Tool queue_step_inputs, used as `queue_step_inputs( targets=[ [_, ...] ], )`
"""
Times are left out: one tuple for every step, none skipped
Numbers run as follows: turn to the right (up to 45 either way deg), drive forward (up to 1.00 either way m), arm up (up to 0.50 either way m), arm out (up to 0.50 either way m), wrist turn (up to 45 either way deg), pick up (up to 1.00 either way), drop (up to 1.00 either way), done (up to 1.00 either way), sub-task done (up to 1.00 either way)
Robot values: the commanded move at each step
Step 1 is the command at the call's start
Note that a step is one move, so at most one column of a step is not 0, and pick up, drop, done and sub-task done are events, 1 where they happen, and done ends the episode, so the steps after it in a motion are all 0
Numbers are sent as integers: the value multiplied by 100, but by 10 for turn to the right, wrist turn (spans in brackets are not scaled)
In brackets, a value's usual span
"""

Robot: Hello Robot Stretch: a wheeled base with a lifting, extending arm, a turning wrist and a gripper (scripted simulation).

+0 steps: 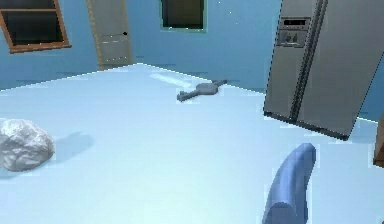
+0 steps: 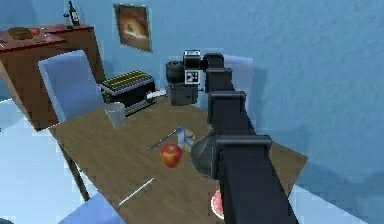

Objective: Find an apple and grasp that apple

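The apple [image 2: 172, 155] is seen on the wooden table [image 2: 108, 158], around its middle, just beside the dark arm [image 2: 238, 140]. The gripper [image 2: 172, 90] is found at the table's far edge, next to a toaster [image 2: 127, 88]. How its fingers stand cannot be told, nor whether anything is held. A mug [image 2: 117, 115] is set near the toaster, and a knife [image 2: 135, 190] lies by the near edge.
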Motion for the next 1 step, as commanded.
queue_step_inputs(
  targets=[
    [0,0,-30,0,0,0,0,0,0]
  ],
)
